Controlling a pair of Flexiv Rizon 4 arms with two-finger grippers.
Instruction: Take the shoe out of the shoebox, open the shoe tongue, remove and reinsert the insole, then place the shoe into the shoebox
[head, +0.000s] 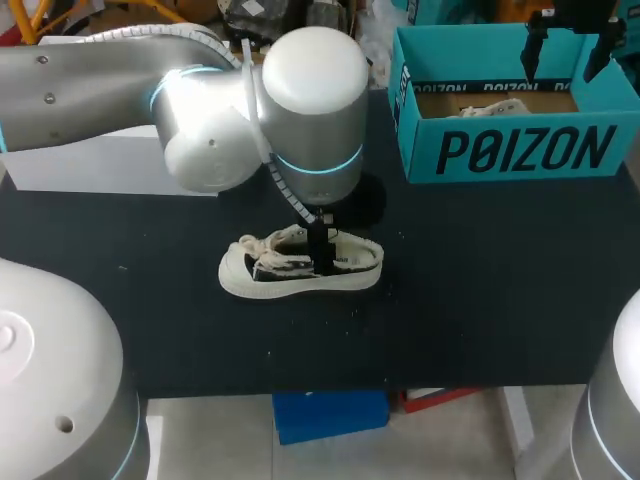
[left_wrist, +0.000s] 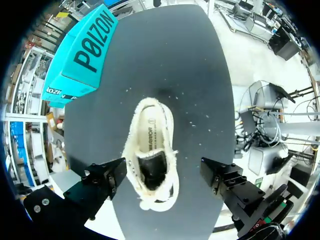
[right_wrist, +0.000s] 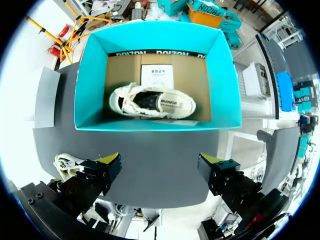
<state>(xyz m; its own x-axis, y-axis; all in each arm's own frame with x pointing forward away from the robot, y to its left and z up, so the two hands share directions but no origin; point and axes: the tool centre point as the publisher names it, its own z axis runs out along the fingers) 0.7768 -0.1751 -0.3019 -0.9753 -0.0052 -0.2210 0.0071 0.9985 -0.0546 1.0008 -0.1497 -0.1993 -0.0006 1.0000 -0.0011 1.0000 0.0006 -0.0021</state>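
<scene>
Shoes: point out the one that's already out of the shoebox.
The shoe on the black table, under the left gripper, is out; the other shoe lies inside the teal shoebox.

Bright, even light from overhead falls on my dark table, my left arm gleams with soft glare and drops a faint shadow beside the shoe, and the box is lit inside.

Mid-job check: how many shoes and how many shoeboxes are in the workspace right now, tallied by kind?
Shoes: 2, the loose shoe on the table and the second shoe inside the shoebox
Shoeboxes: 1
Total: 3
</scene>
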